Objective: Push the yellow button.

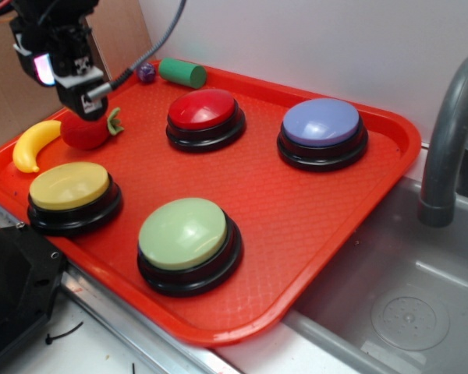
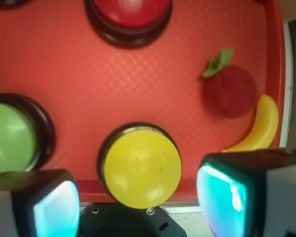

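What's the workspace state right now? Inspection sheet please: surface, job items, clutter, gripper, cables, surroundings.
Surface: red plastic tray with textured floor, beside a metal sink.
Job's things: round yellow dome button on a black base, near the tray's front-left edge, untouched.
Clutter: pale green dome button, red dome button, lavender dome button, yellow toy banana, red toy tomato with green leaf, green cylinder, small purple die.
Gripper: gripper open, raised above the tray; the yellow button sits between its fingers in the wrist view.
Cables: grey cable running up from the arm.
Surroundings: grey faucet, pale wall.
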Tool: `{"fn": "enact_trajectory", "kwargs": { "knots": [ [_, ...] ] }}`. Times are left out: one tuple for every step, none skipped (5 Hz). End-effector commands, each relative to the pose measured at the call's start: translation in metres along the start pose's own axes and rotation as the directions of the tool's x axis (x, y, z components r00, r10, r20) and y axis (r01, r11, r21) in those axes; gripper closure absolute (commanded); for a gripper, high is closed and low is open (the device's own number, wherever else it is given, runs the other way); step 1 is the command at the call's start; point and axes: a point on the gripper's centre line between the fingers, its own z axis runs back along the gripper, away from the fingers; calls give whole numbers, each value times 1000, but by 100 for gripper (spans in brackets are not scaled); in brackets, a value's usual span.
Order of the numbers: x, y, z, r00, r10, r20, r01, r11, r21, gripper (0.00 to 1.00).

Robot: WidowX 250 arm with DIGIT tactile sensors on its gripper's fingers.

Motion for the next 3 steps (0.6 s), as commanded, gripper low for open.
{"fn": "enact_trajectory", "kwargs": {
  "knots": [
    [5,8,30,998,41,40,-41,999,-8,0],
    [2,8,36,998,56,40,-56,998,2,0],
    [-1,10,40,995,71,64,-71,997,-1,0]
  ]
}}
